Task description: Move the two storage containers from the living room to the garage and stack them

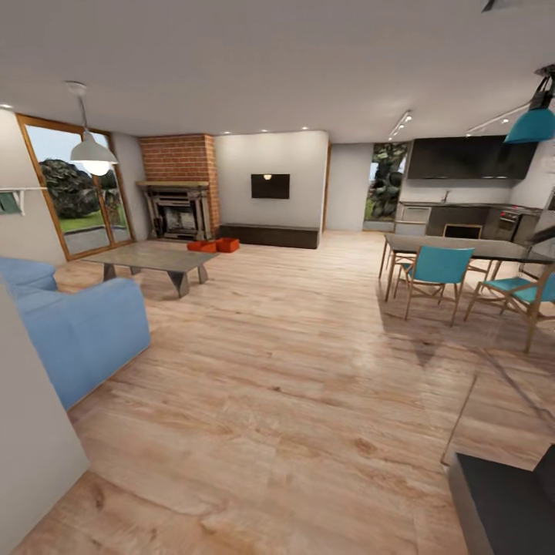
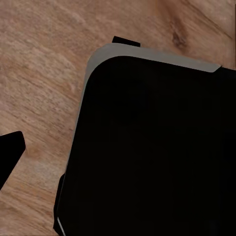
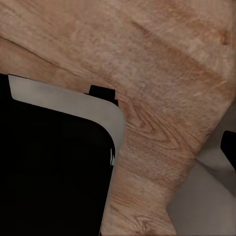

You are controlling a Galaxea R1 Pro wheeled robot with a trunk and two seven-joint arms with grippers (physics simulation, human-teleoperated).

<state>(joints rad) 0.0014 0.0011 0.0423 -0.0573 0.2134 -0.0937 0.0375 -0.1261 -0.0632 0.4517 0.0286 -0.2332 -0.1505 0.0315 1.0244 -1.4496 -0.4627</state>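
Two red-orange shallow rectangular bins (image 1: 213,245) sit side by side on light wood-plank floor (image 1: 293,370), beyond grey low desk (image 1: 154,257), near brick fireplace (image 1: 181,196). State of either tool: cannot tell.

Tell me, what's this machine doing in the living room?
Nothing is being handled yet. The head view looks across the wood-plank floor toward two red-orange storage containers sitting side by side on the floor in front of the brick fireplace, beyond the coffee table. The wrist views show floor and the robot's dark base, nothing held.
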